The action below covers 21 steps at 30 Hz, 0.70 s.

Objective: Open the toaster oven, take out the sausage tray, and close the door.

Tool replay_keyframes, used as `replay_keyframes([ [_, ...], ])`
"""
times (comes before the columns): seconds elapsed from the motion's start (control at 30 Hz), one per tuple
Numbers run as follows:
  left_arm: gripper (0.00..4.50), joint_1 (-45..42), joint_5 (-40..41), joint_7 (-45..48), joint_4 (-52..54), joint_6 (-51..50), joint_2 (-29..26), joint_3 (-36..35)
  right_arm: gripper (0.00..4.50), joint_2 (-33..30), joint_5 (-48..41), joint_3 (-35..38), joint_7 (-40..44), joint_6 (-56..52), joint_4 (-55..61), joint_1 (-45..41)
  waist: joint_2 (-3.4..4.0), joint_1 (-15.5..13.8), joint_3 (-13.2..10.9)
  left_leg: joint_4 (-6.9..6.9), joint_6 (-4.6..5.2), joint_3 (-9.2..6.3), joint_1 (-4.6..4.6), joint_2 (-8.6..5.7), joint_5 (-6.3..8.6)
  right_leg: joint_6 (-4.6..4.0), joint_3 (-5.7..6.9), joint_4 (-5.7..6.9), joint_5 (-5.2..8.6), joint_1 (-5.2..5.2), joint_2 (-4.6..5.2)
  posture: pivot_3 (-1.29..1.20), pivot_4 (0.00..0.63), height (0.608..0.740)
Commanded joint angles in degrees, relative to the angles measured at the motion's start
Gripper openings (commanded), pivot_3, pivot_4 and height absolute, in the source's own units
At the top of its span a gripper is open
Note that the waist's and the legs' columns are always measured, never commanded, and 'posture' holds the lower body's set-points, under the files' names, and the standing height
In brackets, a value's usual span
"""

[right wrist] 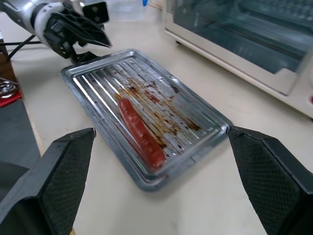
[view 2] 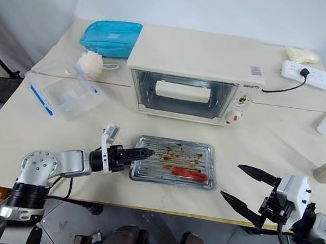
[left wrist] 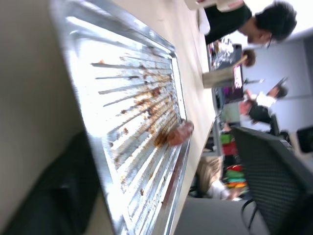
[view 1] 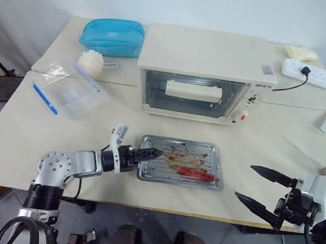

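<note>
The left gripper (view 1: 155, 154), mostly open, though whether still opening I cannot tell, meets the stained silver sausage tray (view 1: 203, 179) lying out on the surface (view 1: 276, 151) before the cream toaster oven (view 1: 207, 59), its glass door (view 1: 192, 95) apparently already shut.

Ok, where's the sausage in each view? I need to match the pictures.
Left eye: sausage lies in the tray's near right part.
Right eye: same spot in the tray, sausage in front of the oven.
Left wrist: sausage at the tray's far rim.
Right wrist: sausage along the tray's middle, between the right pincer's fingers.
Shared landmark: the brown grease stains beside the sausage.
</note>
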State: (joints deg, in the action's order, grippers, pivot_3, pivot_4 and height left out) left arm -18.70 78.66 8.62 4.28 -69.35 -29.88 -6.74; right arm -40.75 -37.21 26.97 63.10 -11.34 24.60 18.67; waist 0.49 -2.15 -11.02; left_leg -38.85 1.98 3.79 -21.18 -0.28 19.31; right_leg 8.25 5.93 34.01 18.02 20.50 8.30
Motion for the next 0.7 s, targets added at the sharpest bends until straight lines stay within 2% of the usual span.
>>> replay_keyframes([
  [0.03, 4.48, 4.5, -6.2, 6.4, 2.8, 6.0, -4.6, -5.9, 4.50, -1.4, -1.0, 0.6, 1.8, 0.2, -1.3, -0.9, 0.03, 0.8, 0.0, 0.05, -0.04, 0.00, 0.02, 0.03, -0.02, -0.06, 0.01, 0.02, 0.03, 0.01, -0.02, 0.00, 0.150, 0.740],
  [0.13, 4.48, 10.2, -12.2, 18.2, 4.1, 12.8, -10.5, -9.9, 4.50, -2.9, -1.7, 1.3, 3.9, -0.2, -2.8, -1.5, 0.04, 1.1, 0.0, 0.22, -0.09, 0.05, 0.03, 0.07, -0.06, -0.16, 0.01, 0.06, 0.09, 0.14, -0.03, 0.00, 0.150, 0.740],
  [0.2, 4.48, 17.5, -22.5, 30.7, 5.5, 24.4, -17.4, -11.0, 4.50, -4.7, -2.7, 2.2, 6.4, -1.0, -4.3, -1.9, 0.01, 1.6, 0.0, 0.39, -0.10, 0.14, 0.00, 0.08, -0.06, -0.18, -0.01, 0.00, 0.10, 0.25, -0.02, 0.00, 0.150, 0.740],
  [0.27, 4.48, 24.9, -37.3, 41.3, 5.0, 46.4, -21.3, -12.0, 4.50, -6.9, -3.9, 2.7, 9.1, -1.4, -6.3, -4.1, -0.01, 1.6, 0.0, 0.66, -0.10, 0.19, -0.01, 0.05, -0.06, -0.21, 0.01, -0.16, 0.11, 0.33, 0.02, 0.00, 0.150, 0.740],
  [0.33, 4.48, 27.6, -45.1, 47.6, 3.2, 60.8, -22.3, -12.3, 4.50, -8.1, -4.8, 2.1, 10.5, -1.8, -7.0, -6.2, 0.03, 1.1, 0.0, 0.81, -0.09, 0.43, -0.15, -0.02, -0.03, -0.23, 0.01, -0.25, 0.12, 0.63, 0.18, 0.00, 0.150, 0.740],
  [0.4, 4.48, 26.7, -46.9, 51.0, 1.2, 67.1, -21.4, -12.9, 4.50, -8.6, -5.2, 0.8, 11.6, -1.9, -6.6, -8.0, 0.04, 0.4, 0.0, 0.80, -0.05, 0.47, -0.21, -0.05, 0.00, -0.23, 0.03, -0.42, 0.12, 0.73, 0.28, 0.00, 0.150, 0.740],
  [0.5, 4.48, 24.2, -47.1, 53.8, -1.3, 71.5, -19.9, -13.7, 4.50, -8.4, -4.7, -1.6, 12.7, -1.5, -5.9, -10.5, 0.02, 0.0, 0.0, 0.77, -0.11, 0.41, -0.35, -0.02, 0.09, -0.22, 0.03, -0.37, 0.10, 0.85, 0.58, 0.00, 0.150, 0.740],
  [0.7, 4.48, 22.9, -46.0, 57.5, -1.7, 70.9, -19.1, -13.7, 4.50, -7.6, -3.8, -4.5, 12.7, -0.1, -5.1, -12.9, 0.01, 0.7, 0.0, 0.76, 0.07, 0.49, -0.36, 0.03, 0.00, -0.15, 0.33, 0.01, 0.06, 0.87, 0.27, 0.00, 0.150, 0.740],
])
